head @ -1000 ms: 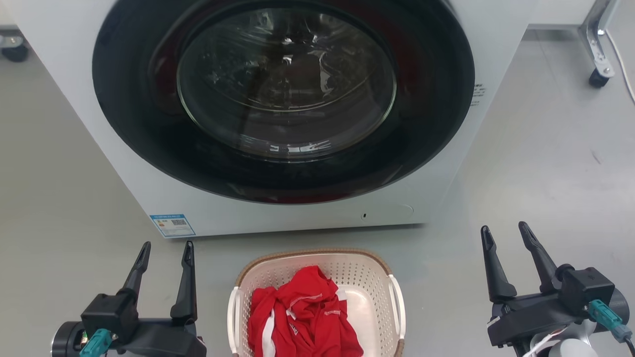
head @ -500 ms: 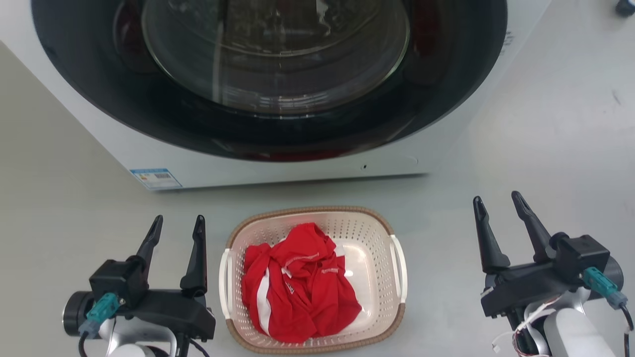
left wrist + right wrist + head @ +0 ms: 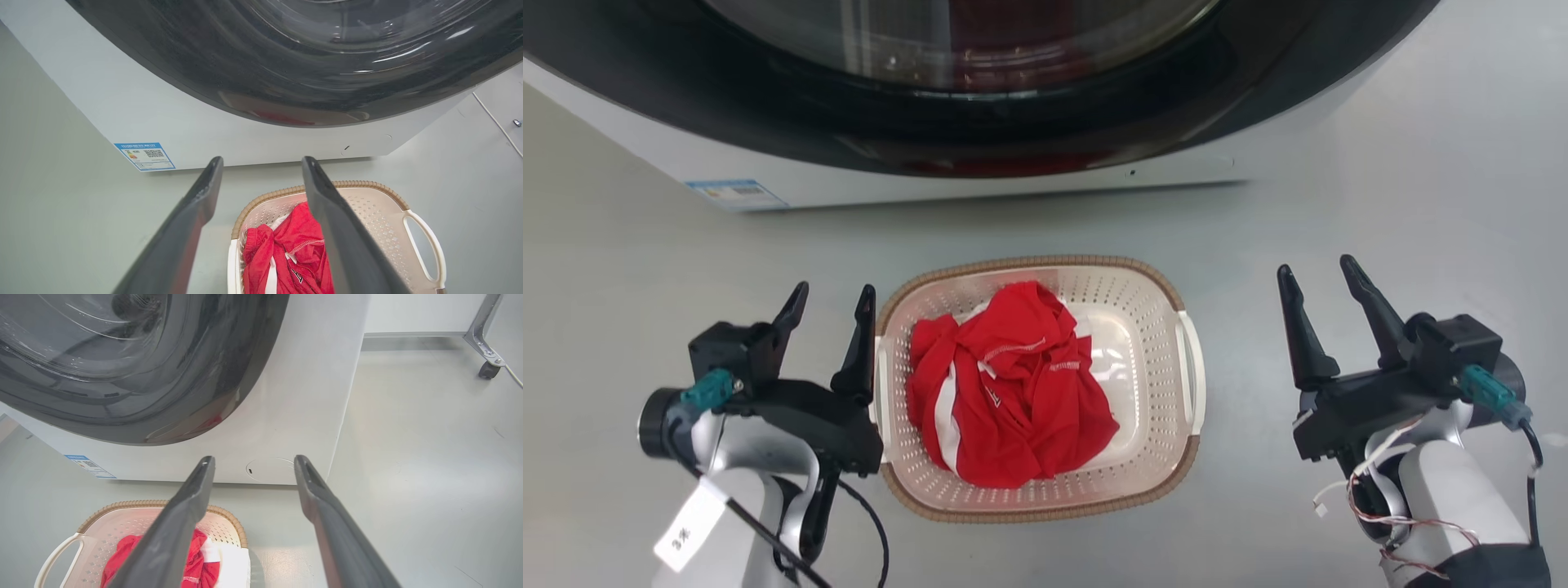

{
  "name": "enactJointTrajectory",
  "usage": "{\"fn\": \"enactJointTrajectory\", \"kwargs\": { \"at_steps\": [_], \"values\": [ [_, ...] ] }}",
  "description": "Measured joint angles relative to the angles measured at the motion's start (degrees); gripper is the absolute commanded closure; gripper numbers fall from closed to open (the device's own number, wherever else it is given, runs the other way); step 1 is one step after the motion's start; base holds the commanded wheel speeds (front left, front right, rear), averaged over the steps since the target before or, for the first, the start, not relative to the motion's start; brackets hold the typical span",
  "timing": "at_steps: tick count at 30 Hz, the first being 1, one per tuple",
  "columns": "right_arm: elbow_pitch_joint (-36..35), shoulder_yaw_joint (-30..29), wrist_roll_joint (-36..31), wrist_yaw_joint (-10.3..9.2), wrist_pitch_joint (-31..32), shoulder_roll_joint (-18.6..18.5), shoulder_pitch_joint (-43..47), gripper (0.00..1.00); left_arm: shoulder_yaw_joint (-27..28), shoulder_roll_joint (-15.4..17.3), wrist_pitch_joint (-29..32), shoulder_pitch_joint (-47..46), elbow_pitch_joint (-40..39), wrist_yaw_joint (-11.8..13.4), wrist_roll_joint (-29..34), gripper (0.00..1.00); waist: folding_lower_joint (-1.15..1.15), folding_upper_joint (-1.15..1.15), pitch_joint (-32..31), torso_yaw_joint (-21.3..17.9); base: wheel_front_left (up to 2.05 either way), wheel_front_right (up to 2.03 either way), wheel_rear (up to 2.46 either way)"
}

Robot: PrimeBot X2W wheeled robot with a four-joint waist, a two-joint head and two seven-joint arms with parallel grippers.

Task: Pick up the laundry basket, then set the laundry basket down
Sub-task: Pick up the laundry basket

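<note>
Just beside the laundry basket (image 3: pixel 1131 310), left tool (image 3: pixel 836 287) gapes.

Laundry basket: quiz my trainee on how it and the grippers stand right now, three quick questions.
1. True or false: the left gripper is shut on a handle of the laundry basket.
2. What lies in the basket? A) a red garment B) a blue towel C) nothing
3. Fill in: the ____ gripper stands closer to the basket's side.

Key:
1. False. It is open and holds nothing, and so is the right gripper.
2. A.
3. Left.
</note>
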Motion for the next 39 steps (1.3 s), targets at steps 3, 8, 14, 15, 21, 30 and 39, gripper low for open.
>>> {"fn": "enactJointTrajectory", "kwargs": {
  "at_steps": [3,8,14,15,21,30,39],
  "values": [
    [1.45,0.54,0.0,0.24,0.48,0.13,-2.01,0.0,-0.12,-0.07,0.94,-2.6,2.53,-0.77,-1.09,0.0,0.0,0.0,2.56,0.08,0.0,0.0,0.0],
    [4.05,2.11,0.0,0.76,1.13,0.38,-4.97,0.0,-0.1,-0.09,2.01,-6.21,7.11,-1.76,-1.8,0.0,0.0,0.0,6.72,0.12,0.0,0.0,0.0],
    [7.23,3.93,0.01,1.34,1.43,0.9,-6.52,0.0,-0.19,-0.23,2.72,-8.94,12.74,-2.83,-2.31,0.0,-0.01,0.0,10.98,0.03,0.0,0.0,0.0],
    [7.67,4.23,0.01,1.46,1.42,0.97,-6.81,0.0,-0.13,-0.23,2.72,-9.33,13.67,-3.12,-2.34,0.0,-0.01,0.0,11.6,0.0,0.0,0.0,0.0],
    [10.68,6.21,0.35,1.76,1.35,1.68,-8.55,0.0,-0.11,0.0,3.26,-10.66,19.2,-4.33,-2.72,0.0,-0.01,0.0,14.39,-0.47,0.0,0.0,0.0],
    [14.67,7.55,1.57,2.24,0.84,1.89,-10.51,0.0,-0.42,-0.03,3.75,-14.56,25.99,-5.8,-2.9,0.0,-0.01,0.0,17.01,-0.89,0.0,0.0,0.0],
    [18.66,9.68,1.94,2.34,0.92,2.09,-14.36,0.0,-0.43,-0.05,3.77,-20.46,31.86,-6.87,-3.33,0.0,-0.01,0.0,19.84,-0.87,0.0,0.0,0.0]
  ]
}}
